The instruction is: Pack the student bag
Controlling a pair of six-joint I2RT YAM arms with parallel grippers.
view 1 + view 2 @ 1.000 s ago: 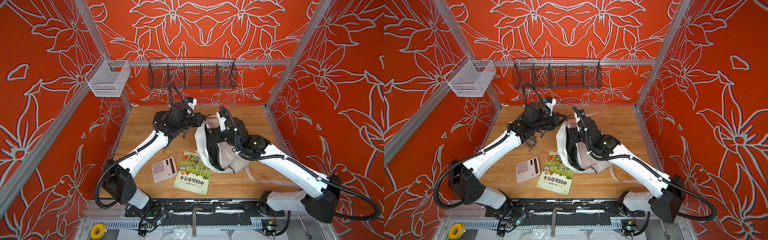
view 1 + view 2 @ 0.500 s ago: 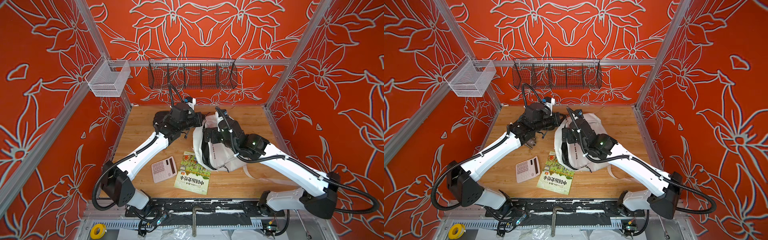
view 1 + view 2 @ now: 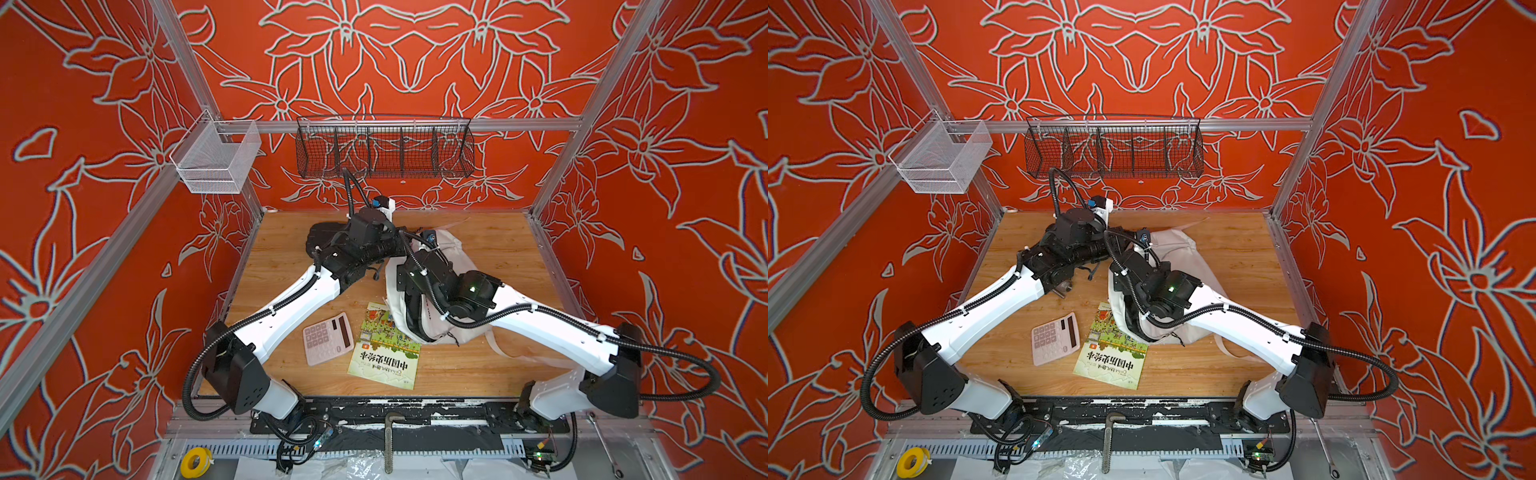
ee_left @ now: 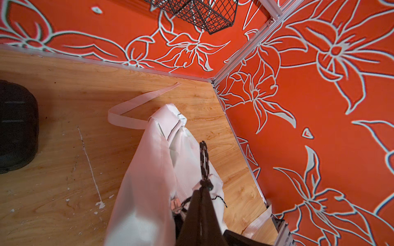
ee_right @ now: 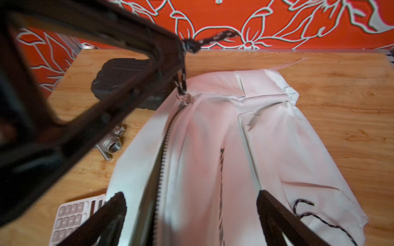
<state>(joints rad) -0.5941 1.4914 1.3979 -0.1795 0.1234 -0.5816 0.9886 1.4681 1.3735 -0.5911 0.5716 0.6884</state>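
Observation:
The student bag (image 3: 455,253) (image 3: 1177,251) lies on the wooden table, white, with its zipper partly undone. My left gripper (image 4: 204,188) (image 3: 404,248) is shut on the bag's black cord zipper pull (image 4: 203,157) (image 5: 213,39) and holds it taut above the zipper ring (image 5: 184,98). My right gripper (image 5: 190,194) hovers open just over the bag (image 5: 213,138). One finger is on each side of the zipper line and nothing is between them. In both top views its fingers are hidden under its wrist (image 3: 424,272).
A pink calculator (image 3: 328,338) and a green book (image 3: 384,353) lie in front of the bag. A black hard case (image 4: 17,125) (image 5: 121,74) and a metal fitting (image 5: 112,146) sit under the left arm. Two wire baskets (image 3: 384,151) (image 3: 216,160) hang on the walls.
My right gripper has opened wider and its wrist has shifted left over the bag. The bag's mouth has sagged narrower. The left gripper keeps hold of the cord.

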